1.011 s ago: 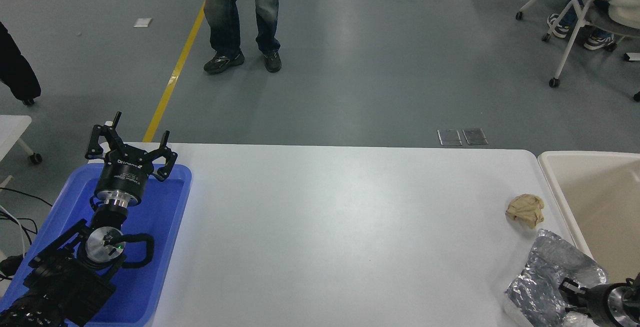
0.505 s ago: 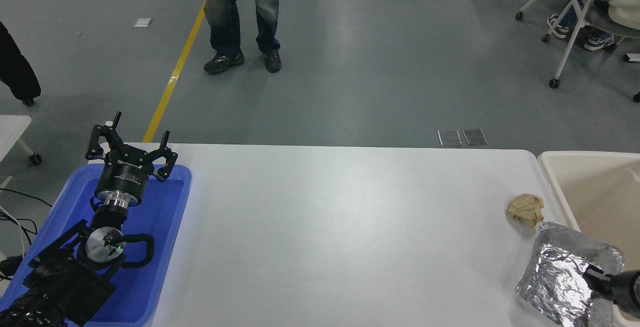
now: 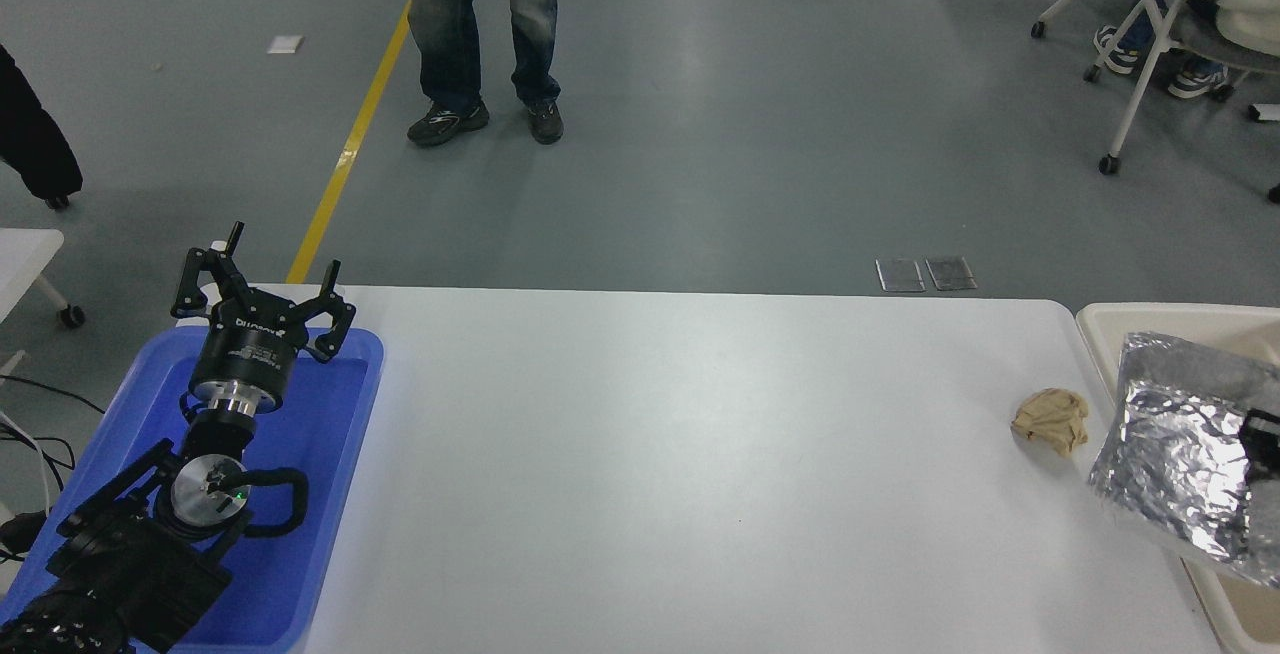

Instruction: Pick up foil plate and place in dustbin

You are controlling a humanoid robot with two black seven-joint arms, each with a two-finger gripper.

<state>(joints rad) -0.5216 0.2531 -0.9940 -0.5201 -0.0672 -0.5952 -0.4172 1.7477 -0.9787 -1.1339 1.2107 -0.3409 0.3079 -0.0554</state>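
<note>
The foil plate (image 3: pixel 1175 449), shiny and crinkled, hangs tilted in the air at the right edge, over the near-left rim of the dustbin (image 3: pixel 1150 315). Only a small black part of my right gripper (image 3: pixel 1258 434) shows at the plate's right side, shut on it. The plate hides most of the cream dustbin, so only its far-left rim and a strip of its front edge show. My left gripper (image 3: pixel 262 299) stands open above the blue tray at the lower left, parked.
A crumpled tan paper wad (image 3: pixel 1050 420) lies on the white table just left of the foil plate. A blue tray (image 3: pixel 372 374) sits at the table's left end. A person's legs (image 3: pixel 480 34) stand beyond the table; wheeled chairs (image 3: pixel 1140 84) are at the top right.
The right gripper has lifted the foil plate off the table's front right corner and carried it up and away, over the dustbin's rim. The left arm has not moved.
</note>
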